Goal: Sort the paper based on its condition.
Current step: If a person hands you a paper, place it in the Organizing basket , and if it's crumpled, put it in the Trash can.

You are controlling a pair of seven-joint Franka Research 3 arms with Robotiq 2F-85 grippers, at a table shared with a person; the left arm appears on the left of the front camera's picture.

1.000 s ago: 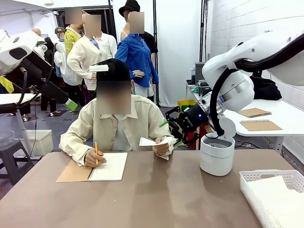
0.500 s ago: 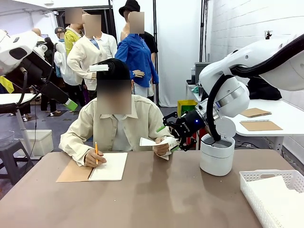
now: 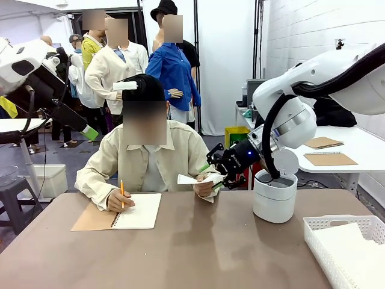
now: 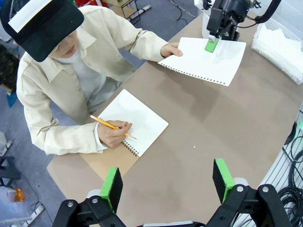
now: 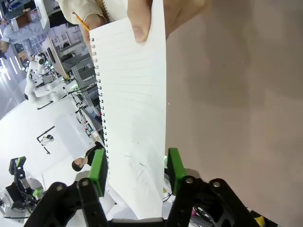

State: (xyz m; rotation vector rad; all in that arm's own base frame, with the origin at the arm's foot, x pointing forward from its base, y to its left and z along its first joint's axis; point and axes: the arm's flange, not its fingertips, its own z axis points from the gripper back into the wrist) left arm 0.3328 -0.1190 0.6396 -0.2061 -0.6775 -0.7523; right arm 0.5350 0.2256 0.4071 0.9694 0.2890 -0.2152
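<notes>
A flat white lined sheet of paper (image 4: 204, 60) with torn spiral holes hangs above the brown table (image 3: 198, 253), pinched by the person's hand (image 3: 204, 188). The right gripper (image 5: 136, 171) straddles its far edge, jaws apart, not clamped. The left gripper (image 4: 168, 182) hovers high, wide apart.

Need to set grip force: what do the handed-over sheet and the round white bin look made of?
The sheet: thin matte ruled paper, going by faint lines and a torn perforated edge. The bin: probably smooth, slightly glossy plastic; it has a soft sheen.
</notes>
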